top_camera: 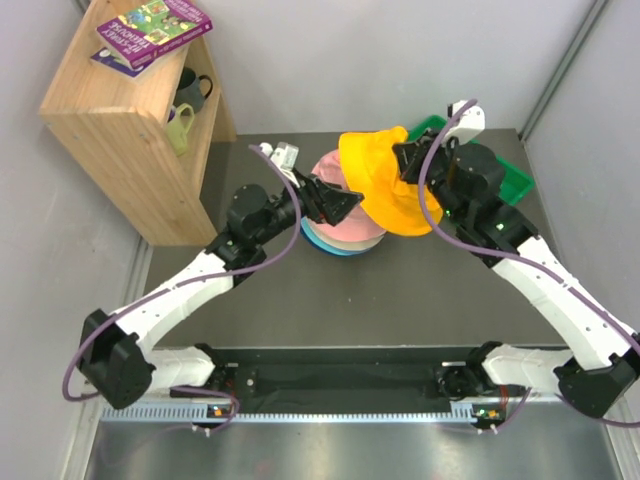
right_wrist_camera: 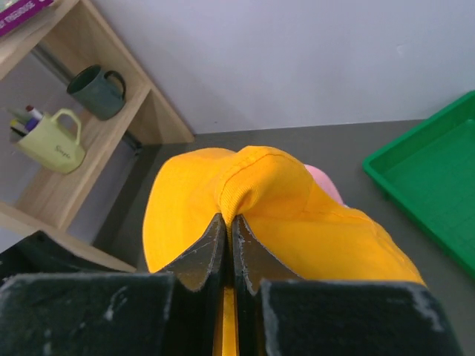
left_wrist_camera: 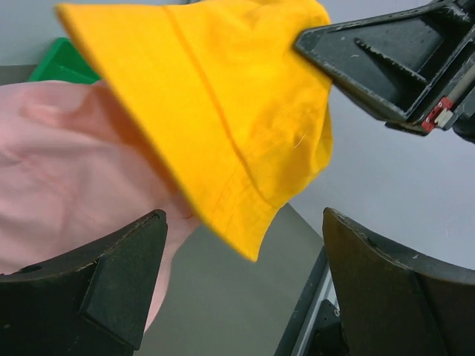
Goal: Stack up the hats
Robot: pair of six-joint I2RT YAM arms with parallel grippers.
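Dark table (top_camera: 400, 300) seen from above, w/ two robot arms reaching in from its near edge. A wooden shelf (top_camera: 120, 130) stands well off beyond the L jaws. A green tray (top_camera: 515, 180) lies just behind the R jaws. Between the two sets of jaws sits the stack of hats (top_camera: 343, 243): a pink hat (top_camera: 328, 170) on top, soft and crumpled, w/ a blue-teal brim showing at the base. The orange-yellow hat (top_camera: 385, 185) hangs in the air below the R jaws, partly over the stack and offset toward the R side. It's a floppy cloth bucket hat, the crown bunched into a fold at the pinch point, the round brim drooping and tilted, the seam stitching visible. The right gripper (right_wrist_camera: 228, 226) has its jaws pressed together on that fold of cloth. The left gripper (top_camera: 338, 203) has its jaws spread wide and holds nothing; the yellow brim dangles just ahead of the gap, and pink cloth lies by one finger. Step in hand looks like carrying the yellow hat onto the pile. Next move prob. calls for closing the L jaws on the yellow brim in the air, then letting go with the R jaws. The L arm may need to steady or spread the brim, as cloth this limp could land folded or slide off.
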